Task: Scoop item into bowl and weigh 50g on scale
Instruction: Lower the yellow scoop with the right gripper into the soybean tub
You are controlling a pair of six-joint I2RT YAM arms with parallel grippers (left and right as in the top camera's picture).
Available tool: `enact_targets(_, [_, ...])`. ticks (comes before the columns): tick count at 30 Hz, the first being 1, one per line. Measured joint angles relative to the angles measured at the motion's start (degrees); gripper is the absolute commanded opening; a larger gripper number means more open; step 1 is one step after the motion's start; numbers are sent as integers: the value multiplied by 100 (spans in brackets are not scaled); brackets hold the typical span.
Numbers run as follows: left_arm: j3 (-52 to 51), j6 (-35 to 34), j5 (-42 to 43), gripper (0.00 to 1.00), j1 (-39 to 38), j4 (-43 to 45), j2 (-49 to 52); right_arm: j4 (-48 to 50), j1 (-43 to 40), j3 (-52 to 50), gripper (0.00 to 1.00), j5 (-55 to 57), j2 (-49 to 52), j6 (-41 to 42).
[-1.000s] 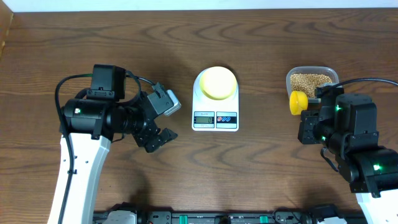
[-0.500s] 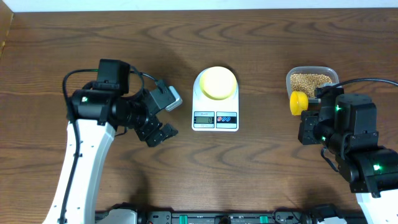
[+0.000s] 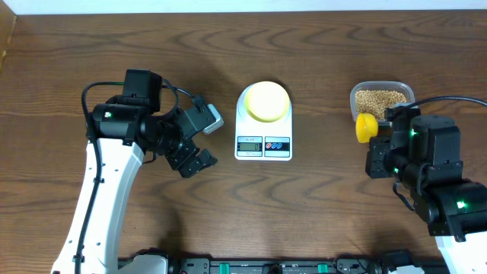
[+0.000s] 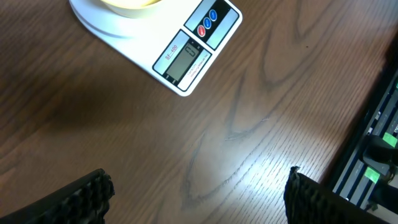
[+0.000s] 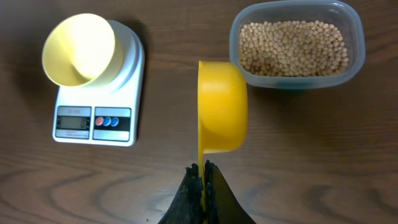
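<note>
Beside the tub point(image 5: 356, 61), the right hand point(image 5: 203, 177) pinches the scoop point(image 5: 222, 115) by its handle; beans point(image 5: 292, 48) lie in the tub, the bowl point(image 5: 79, 50) on the scale point(image 5: 93, 121), left. Best dip shallow, lift level; left hand point(image 3: 196, 164) hangs open, empty

White links point(image 3: 95, 213), black boxy joints point(image 3: 426, 144), small green lights point(image 3: 413, 133), thin black cables point(image 3: 449, 97) looping out; black ribbed fingers point(image 4: 81, 199).

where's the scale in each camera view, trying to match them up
Overhead: the scale sits mid-table, display toward the bottom edge.
Left wrist: the scale is at the top, turned at an angle and partly cut off.
Right wrist: the scale is on the left, left of the yellow scoop.
Shared landmark: the pale-yellow bowl sitting on it.
</note>
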Motion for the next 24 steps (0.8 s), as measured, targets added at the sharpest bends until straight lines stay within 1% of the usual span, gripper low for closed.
enact_targets(5, [0, 0, -15, 90, 0, 7, 0, 173, -164, 0, 1, 251, 0, -37])
enact_targets(13, [0, 0, -17, 90, 0, 11, 0, 420, -275, 0, 1, 1425, 197, -44])
enact_targets(16, [0, 0, -17, 90, 0, 20, 0, 671, -275, 0, 1, 1613, 378, -46])
enact_targets(19, [0, 0, -15, 90, 0, 22, 0, 824, -275, 0, 1, 1698, 669, -9])
enact_targets(24, [0, 0, -17, 90, 0, 22, 0, 841, -275, 0, 1, 1178, 776, 332])
